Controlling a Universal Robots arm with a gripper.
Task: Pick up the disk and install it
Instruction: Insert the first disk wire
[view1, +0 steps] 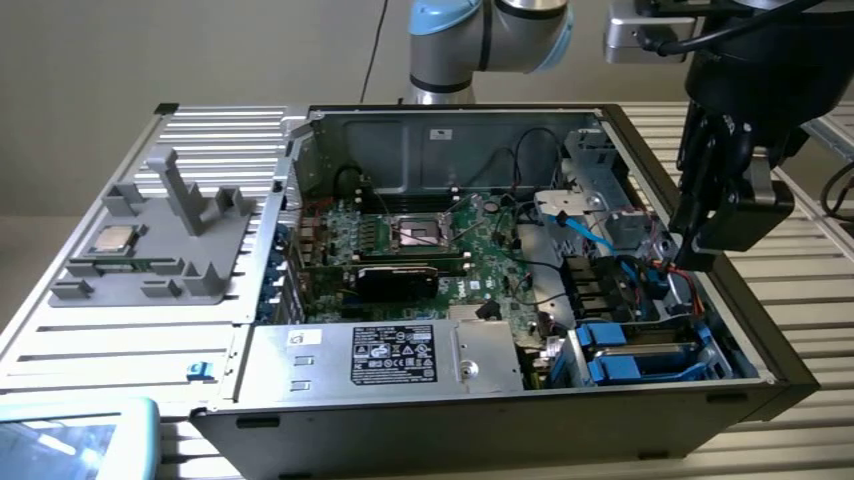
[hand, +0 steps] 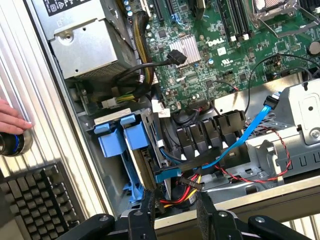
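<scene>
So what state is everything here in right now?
Black metal computer case: side open, insides exposed.
Silver disk in blue plastic frame: inside the case, not gripped.
Black claw: open, empty, above the case.
Small square silver chip: resting on grey plastic holder.

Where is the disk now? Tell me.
On the exterior view's right, the disk sits in the near corner bay of the computer case, beside the power supply box.

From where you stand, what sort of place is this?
Probably a robotics lab bench: an open computer case on a slatted metal table, a robot arm above it, a keyboard nearby.
</scene>
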